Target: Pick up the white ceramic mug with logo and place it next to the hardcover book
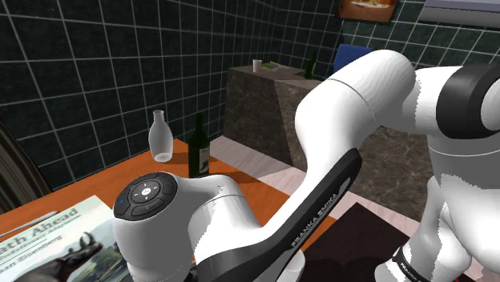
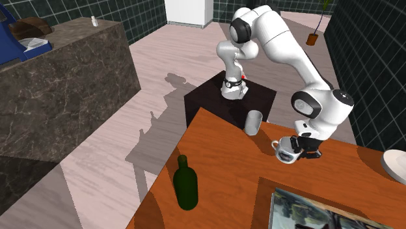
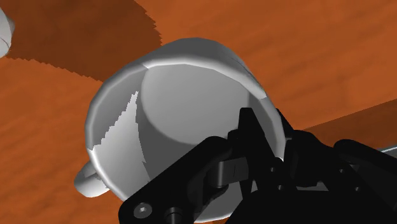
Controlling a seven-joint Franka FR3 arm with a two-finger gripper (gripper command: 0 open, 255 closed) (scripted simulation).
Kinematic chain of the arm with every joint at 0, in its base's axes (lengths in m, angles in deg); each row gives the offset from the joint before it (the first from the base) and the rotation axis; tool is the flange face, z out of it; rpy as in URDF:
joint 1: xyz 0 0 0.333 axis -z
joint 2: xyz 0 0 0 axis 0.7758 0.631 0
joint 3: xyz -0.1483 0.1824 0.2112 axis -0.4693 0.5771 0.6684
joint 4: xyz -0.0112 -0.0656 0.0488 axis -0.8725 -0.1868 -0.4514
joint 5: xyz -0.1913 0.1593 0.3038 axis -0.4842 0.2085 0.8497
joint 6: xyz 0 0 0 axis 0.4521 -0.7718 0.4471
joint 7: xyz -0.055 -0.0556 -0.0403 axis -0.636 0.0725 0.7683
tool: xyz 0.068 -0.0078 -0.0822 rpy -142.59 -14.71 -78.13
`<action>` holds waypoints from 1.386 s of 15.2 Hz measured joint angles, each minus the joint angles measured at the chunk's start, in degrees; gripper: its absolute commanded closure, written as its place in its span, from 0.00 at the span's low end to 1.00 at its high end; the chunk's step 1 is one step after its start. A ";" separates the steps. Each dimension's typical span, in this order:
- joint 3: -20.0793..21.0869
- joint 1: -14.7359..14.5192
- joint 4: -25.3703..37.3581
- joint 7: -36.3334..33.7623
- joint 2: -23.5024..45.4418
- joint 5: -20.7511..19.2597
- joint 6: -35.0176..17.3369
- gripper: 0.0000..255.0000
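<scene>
One dark green bottle (image 2: 187,184) stands upright on the orange wooden table (image 2: 221,153), well to the left of the book (image 2: 319,209) in the second exterior view. Further right, a pale grey vessel (image 2: 254,121) stands beyond the book, toward the black stand (image 2: 215,97). Right again, the white mug (image 2: 284,155) sits beyond the book and apart from it, with its handle turned toward the vessel. The black gripper (image 2: 293,149) pinches the mug's wall. In the wrist view one of the fingers (image 3: 251,130) reaches inside the rim and the other presses outside. Whether the mug touches the table I cannot tell. A white dish (image 2: 394,162) lies beyond the book's right end.
</scene>
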 measured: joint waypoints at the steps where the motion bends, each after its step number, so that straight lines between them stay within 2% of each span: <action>1: -0.32 -0.28 0.08 -0.30 0.69 -0.43 -0.55 1.00; 9: -2.25 -1.55 -0.22 -1.91 4.43 -2.88 -4.29 1.00; 16: -2.50 -1.83 -0.03 -2.16 4.98 -3.18 -4.63 1.00; 17: -2.50 -1.83 -0.03 -2.16 4.98 -3.18 -4.64 0.00; 21: -2.50 -1.83 -0.03 -2.16 4.97 -3.18 -4.64 0.00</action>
